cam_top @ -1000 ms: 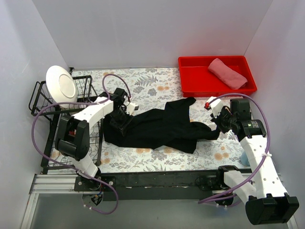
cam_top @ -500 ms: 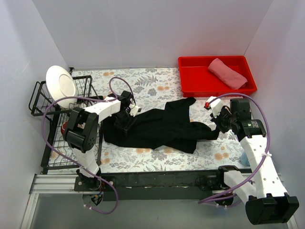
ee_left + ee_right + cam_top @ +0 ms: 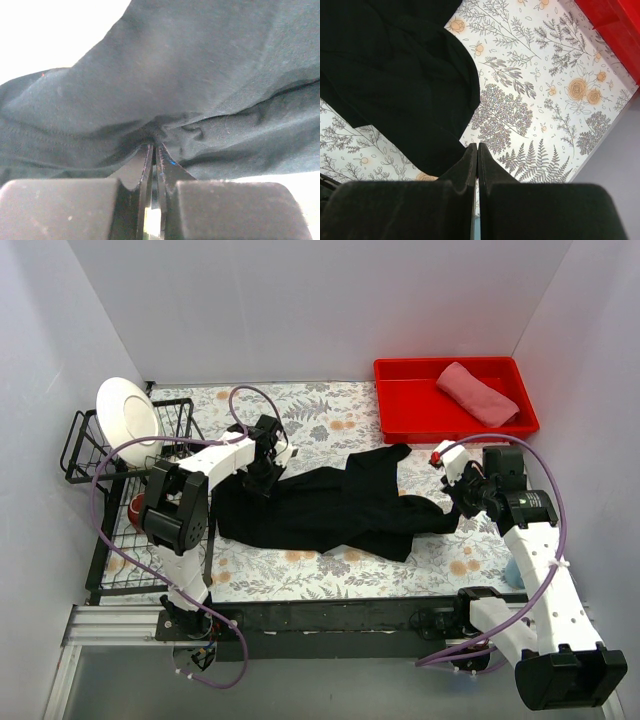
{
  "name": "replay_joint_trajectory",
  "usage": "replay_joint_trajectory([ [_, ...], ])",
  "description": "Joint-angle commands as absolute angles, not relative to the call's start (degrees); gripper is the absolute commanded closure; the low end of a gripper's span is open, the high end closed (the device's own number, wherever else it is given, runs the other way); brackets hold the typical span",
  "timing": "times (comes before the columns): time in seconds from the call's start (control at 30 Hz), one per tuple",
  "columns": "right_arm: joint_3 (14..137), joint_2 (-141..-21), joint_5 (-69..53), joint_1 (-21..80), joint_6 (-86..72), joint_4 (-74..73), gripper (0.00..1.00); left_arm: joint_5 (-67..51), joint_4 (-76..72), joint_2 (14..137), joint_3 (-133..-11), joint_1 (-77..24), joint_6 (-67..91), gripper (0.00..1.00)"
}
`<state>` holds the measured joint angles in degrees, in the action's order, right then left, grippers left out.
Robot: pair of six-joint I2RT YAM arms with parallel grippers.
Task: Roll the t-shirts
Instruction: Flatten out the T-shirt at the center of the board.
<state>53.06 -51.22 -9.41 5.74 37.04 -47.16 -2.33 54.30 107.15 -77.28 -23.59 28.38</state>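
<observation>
Black t-shirt lies stretched out across the middle of the flowery tablecloth. The right arm comes up from the near edge with its elbow bent. The right gripper sits at the shirt's right end, fingers pressed together, holding the cloth. The left arm doubles over to the shirt's left end, where the left gripper is pinching a bunched fold. Left of the shirt, a wire rack holds a white plate on edge. Beyond the shirt's right end, a red tray has the pink t-shirt bundled inside.
</observation>
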Motion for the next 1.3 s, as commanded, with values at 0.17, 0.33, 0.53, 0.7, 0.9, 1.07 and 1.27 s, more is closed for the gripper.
replay_joint_trajectory([
  [0.17,55.54,-51.59,-6.43,5.71,32.79,-41.14,0.99,-0.7,56.51,102.75,-86.19,-23.38,26.37,1.0],
  [0.33,63.7,-53.43,5.18,3.79,29.71,-30.77,0.99,2.19,56.51,100.81,-100.87,-20.93,25.84,1.0],
  [0.53,77.4,-60.46,6.42,-2.37,28.65,-22.34,0.99,6.5,57.22,105.02,-123.73,-19.07,24.96,1.0],
  [0.7,88.58,-67.48,7.3,-5.88,26.81,-18.46,0.99,12.46,49.95,103.46,-128.5,-18.9,24.87,1.0],
  [0.9,100.28,-70.58,-1.71,-7.56,26.45,-23.02,0.99,13.63,48.42,100.64,-128.85,-18.63,25.84,1.0],
  [1.07,95.28,-59.28,-17.44,-7.65,32.58,-37.5,0.99,10.03,49.83,98.0,-125.26,-18.72,25.49,1.0],
  [1.27,101.59,-48.0,-20.58,-7.65,39.81,-57.99,0.99,8.53,51.06,92.73,-117.1,-18.63,25.49,1.0],
])
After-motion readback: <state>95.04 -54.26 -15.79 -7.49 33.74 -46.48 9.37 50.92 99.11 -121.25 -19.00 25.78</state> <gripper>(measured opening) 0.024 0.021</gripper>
